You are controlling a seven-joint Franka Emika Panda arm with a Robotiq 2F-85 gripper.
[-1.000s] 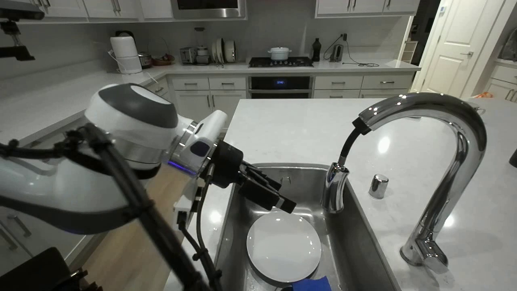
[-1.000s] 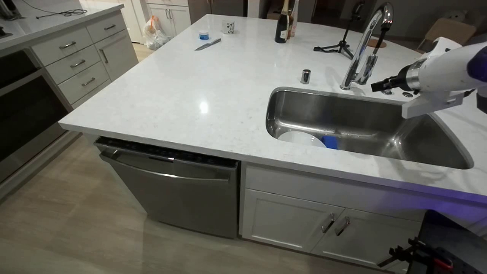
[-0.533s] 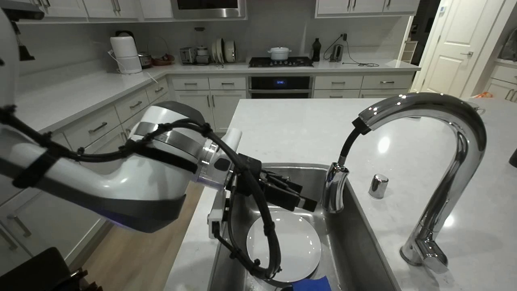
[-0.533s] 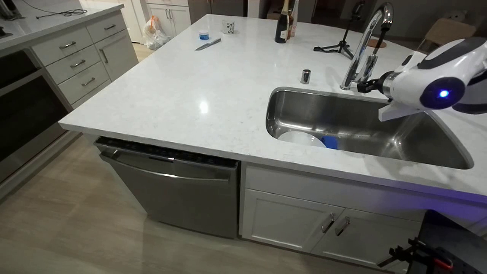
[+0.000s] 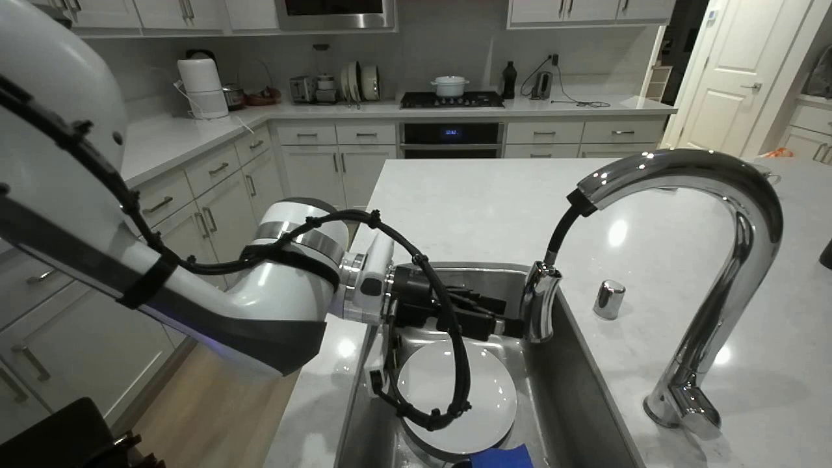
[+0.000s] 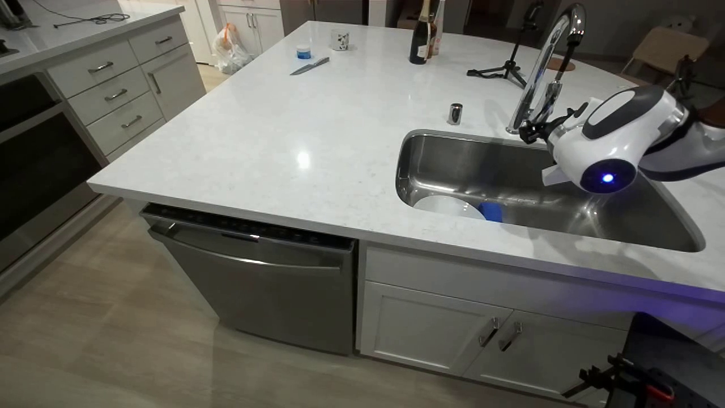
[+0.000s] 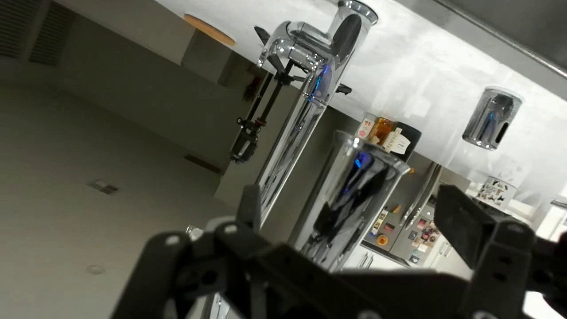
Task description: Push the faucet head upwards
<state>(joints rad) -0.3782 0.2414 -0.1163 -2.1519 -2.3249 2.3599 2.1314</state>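
Observation:
The faucet head (image 5: 539, 307) is a chrome cylinder hanging by a black hose (image 5: 563, 229) below the end of the arched chrome faucet (image 5: 757, 214), over the sink. It also shows in an exterior view (image 6: 547, 103) beside the faucet's stem. My gripper (image 5: 518, 325) is nearly level, with its tips at the lower part of the head. In an exterior view the gripper (image 6: 527, 131) is at the sink's back edge. In the upside-down wrist view the gripper (image 7: 347, 201) is open, with the head (image 7: 354, 190) between its fingers. Whether they touch it cannot be told.
The steel sink (image 5: 585, 383) holds a white plate (image 5: 461, 409) and a blue item (image 5: 502, 457). A small chrome knob (image 5: 610, 299) stands on the white counter (image 6: 255, 130) near the sink. A tripod (image 6: 508, 69) and bottles (image 6: 422, 39) stand farther back.
My gripper has moved across the sink to the faucet head and levelled out from a downward tilt. The arm followed, its elbow coming into view. The faucet head has not visibly moved.

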